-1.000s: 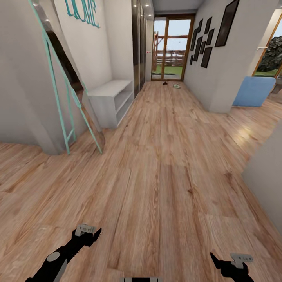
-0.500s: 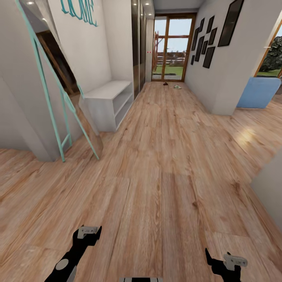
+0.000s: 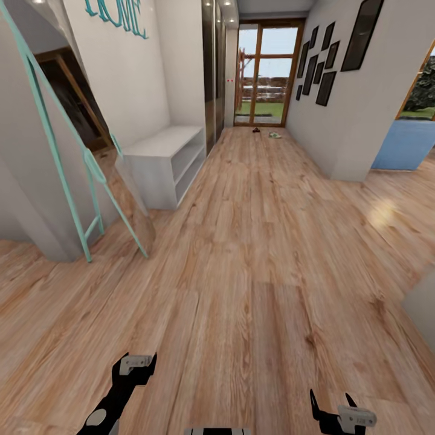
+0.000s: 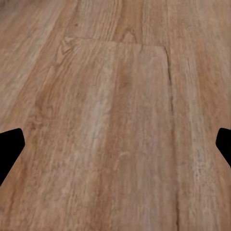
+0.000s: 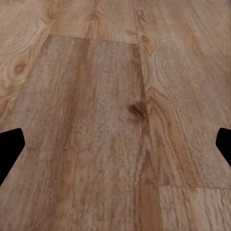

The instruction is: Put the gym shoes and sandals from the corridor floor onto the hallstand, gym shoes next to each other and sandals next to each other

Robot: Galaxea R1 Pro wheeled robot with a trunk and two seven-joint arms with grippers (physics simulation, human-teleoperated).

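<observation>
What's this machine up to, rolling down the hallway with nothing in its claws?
It is on its way along the corridor floor. The left gripper and right gripper are open and empty. Far ahead, by the glass door, small things lie on the floor, too small to identify. The pale shoe rack stands at the left wall, shelves bare.

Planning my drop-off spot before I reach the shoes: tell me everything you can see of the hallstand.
The hallstand is a pale grey-white unit against the left wall of the corridor, standing on the wood floor just beyond the teal-framed leaning mirror. It has a flat bench top over two open shelf levels, open toward the corridor. The top and visible shelves look bare; the mirror hides part of its near end. Material looks like painted board.
</observation>
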